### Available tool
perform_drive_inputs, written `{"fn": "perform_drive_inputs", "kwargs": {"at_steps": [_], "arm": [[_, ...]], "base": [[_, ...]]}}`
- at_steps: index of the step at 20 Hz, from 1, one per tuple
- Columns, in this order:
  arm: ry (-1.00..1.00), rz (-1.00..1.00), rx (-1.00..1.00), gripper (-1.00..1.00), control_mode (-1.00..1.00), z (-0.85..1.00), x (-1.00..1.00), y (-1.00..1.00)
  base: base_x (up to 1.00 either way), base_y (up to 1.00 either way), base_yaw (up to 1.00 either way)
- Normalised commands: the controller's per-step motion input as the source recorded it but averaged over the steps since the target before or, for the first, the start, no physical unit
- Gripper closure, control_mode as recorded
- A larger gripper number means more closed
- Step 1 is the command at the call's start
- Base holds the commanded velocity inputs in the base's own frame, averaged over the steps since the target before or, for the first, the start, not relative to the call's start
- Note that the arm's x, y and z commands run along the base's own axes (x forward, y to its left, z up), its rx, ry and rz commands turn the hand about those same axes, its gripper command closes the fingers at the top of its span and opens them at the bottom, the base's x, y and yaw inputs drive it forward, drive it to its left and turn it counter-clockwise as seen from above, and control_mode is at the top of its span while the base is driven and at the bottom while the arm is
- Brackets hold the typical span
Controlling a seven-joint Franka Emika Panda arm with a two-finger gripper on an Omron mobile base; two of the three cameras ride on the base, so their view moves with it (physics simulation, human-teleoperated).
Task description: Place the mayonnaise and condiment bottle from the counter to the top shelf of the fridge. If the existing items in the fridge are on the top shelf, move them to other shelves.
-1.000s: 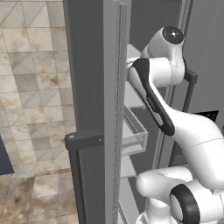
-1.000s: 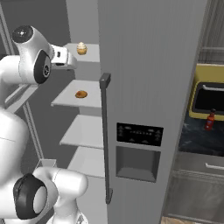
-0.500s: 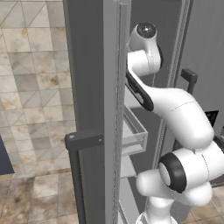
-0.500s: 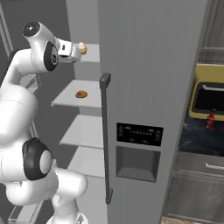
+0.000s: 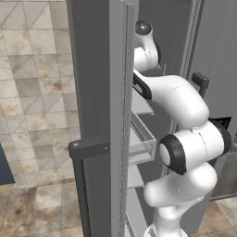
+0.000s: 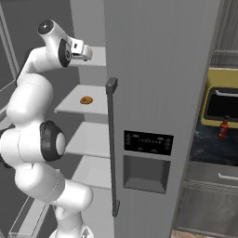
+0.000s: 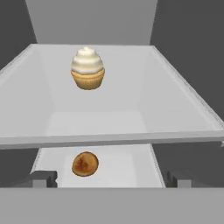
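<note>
Fridge (image 6: 158,69) with one door open, seen from both sides of the base and from the hand. The white arm reaches up into the compartment, and the pincer (image 7: 109,178) is level with the front edge of the top shelf (image 7: 131,100), its two dark fingertips (image 7: 41,178) standing wide apart with nothing between them.

Two food items sit inside. One cupcake (image 7: 88,68), with white swirled frosting over a golden base, stands upright on the top shelf, toward its back edge and left of centre as the hand camera sees it, clear of the walls. One round golden-brown bun (image 7: 85,163) lies on the second shelf (image 6: 95,104) directly below, near that shelf's middle; in the right base view the same bun (image 6: 86,99) shows as a small spot near the middle of its slab. Two further pale shelves follow beneath it in that view, making four in all.

In the left base view one clear drawer (image 5: 141,141) juts forward between the shelves, beside the arm.

One slim red condiment bottle (image 6: 223,128) stands upright on the dark surface (image 6: 211,146) to the right of the fridge, in front of a yellow appliance (image 6: 223,102), well apart from the pincer. One dark bar handle (image 6: 111,139) runs down the door beside the dispenser panel (image 6: 146,160). Whether the mayonnaise stands on that surface cannot be told.
</note>
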Motion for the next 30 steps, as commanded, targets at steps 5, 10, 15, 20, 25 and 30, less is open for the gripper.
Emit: {"fn": "perform_drive_inputs", "kwargs": {"at_steps": [5,10,15,20,25,30], "arm": [[0.0,0.0,0.04,-1.0,-1.0,-0.09,0.39,0.0],[0.0,0.0,0.06,-1.0,-1.0,-0.13,0.28,0.0],[0.0,0.0,0.09,-1.0,-1.0,-0.17,0.27,0.0],[0.0,0.0,0.06,-1.0,-1.0,-0.12,0.31,0.0],[0.0,0.0,0.01,-1.0,-1.0,-0.04,0.41,0.03],[0.0,0.0,0.0,-1.0,-1.0,0.0,0.56,0.14]], "base": [[0.0,0.0,0.0],[0.0,0.0,0.0],[0.0,0.0,0.0],[0.0,0.0,0.0],[0.0,0.0,0.0],[0.0,0.0,0.0]]}}
